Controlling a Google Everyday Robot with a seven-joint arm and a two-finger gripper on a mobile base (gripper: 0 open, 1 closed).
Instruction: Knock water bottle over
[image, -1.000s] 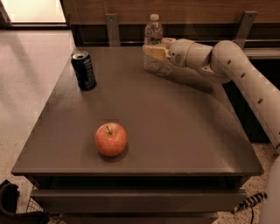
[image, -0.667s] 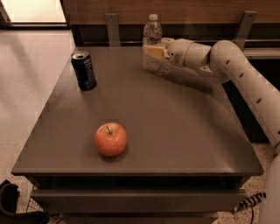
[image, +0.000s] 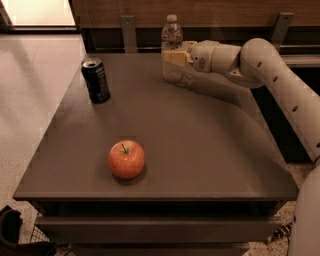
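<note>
The water bottle (image: 172, 34), clear ribbed plastic with a white cap, stands upright at the far edge of the table (image: 200, 150). My gripper (image: 175, 56) reaches in from the right at the bottle's mid-height and touches or overlaps its body, hiding part of the lower half. The white arm (image: 260, 65) stretches back to the right edge of the view.
A dark blue soda can (image: 95, 80) stands upright at the far left of the table. A red apple (image: 126, 159) sits near the front, left of centre. A wooden wall panel with metal brackets (image: 128, 30) runs behind the table. Tiled floor lies to the left.
The gripper has edged slightly left against the bottle, and the bottle has shifted a little left with it. The bottle is still upright. Can and apple have not moved.
</note>
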